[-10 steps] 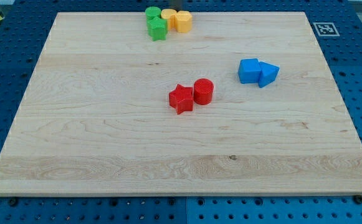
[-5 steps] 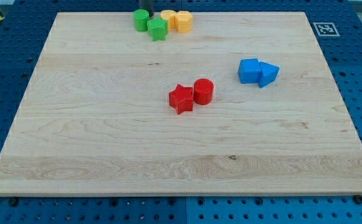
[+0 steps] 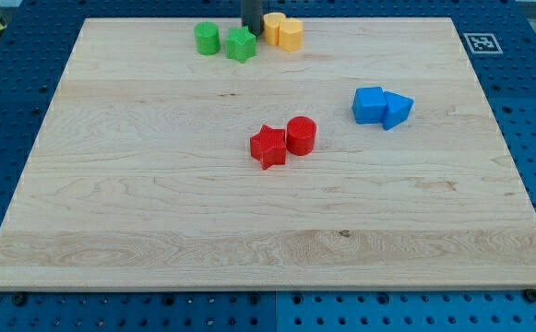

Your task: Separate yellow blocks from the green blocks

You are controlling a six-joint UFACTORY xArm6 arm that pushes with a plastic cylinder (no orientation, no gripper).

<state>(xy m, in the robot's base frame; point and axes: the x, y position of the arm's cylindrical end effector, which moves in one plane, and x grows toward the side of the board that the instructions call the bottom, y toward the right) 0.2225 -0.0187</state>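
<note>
Tip wedged btwn green and yellow grps, view's top edge.
Near to far: red star (image 3: 268, 146) + red cylinder (image 3: 302, 135) mid-board, blue pair (image 3: 382, 106) at right, well apart from the action. Far edge: green cylinder (image 3: 207, 38), green star (image 3: 241, 44), then my tip (image 3: 252, 33) just beside the star; yellow blocks (image 3: 284, 30) on its right. Risk: yellows sit near board (image 3: 157, 231) edge, an outward shove may tip them off; a leftward graze could drag the star. Rod upright, no jaws on this rig.

You saw two green blocks (image 3: 223, 41), two yellow blocks (image 3: 283, 31), two red blocks (image 3: 284, 141) and two blue blocks (image 3: 382, 106) on the pale wooden board (image 3: 157, 203), with my dark tip (image 3: 251, 31) and a blue perforated table (image 3: 9, 101).
</note>
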